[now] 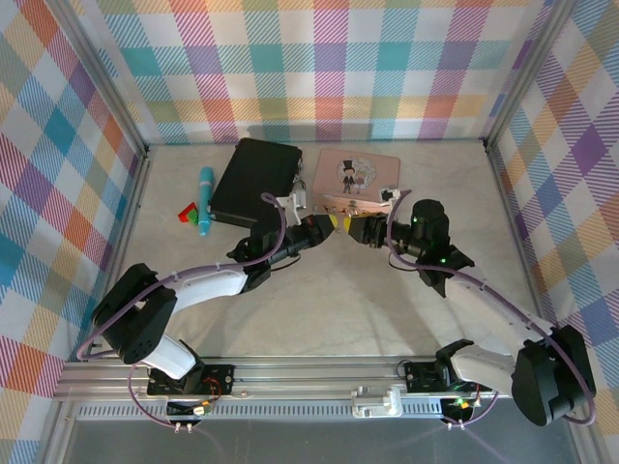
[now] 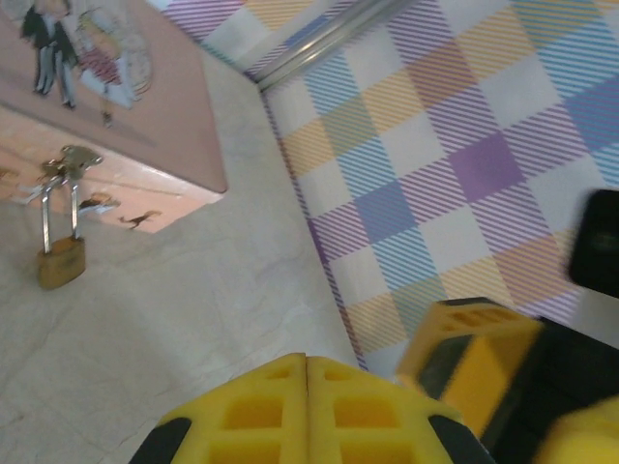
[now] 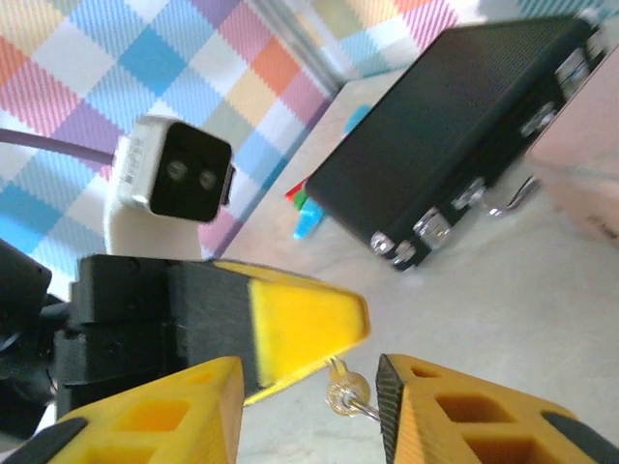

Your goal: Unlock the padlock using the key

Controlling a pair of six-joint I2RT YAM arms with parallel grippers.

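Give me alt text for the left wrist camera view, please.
A small brass padlock sits at the left, its silvery shackle reaching to metal fittings on a pink picture tin. The left gripper, shut, shows at the bottom edge; a plaid wall rises behind.

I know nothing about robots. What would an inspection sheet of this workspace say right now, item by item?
Surface: pale marbled tabletop, no spills seen.
Job's things: tiny brass padlock with silvery shackle hangs at the front clasp of the pink picture tin; small silvery key sits between the two grippers.
Clutter: black hard case beside the tin; teal pen-shaped stick and red-and-green piece left of the case.
Grippers: left gripper shut, seemingly pinching the key; right gripper open around it.
Cables: purple cables run along both arms.
Surroundings: pastel checked cloth walls; metal rail at the near edge.
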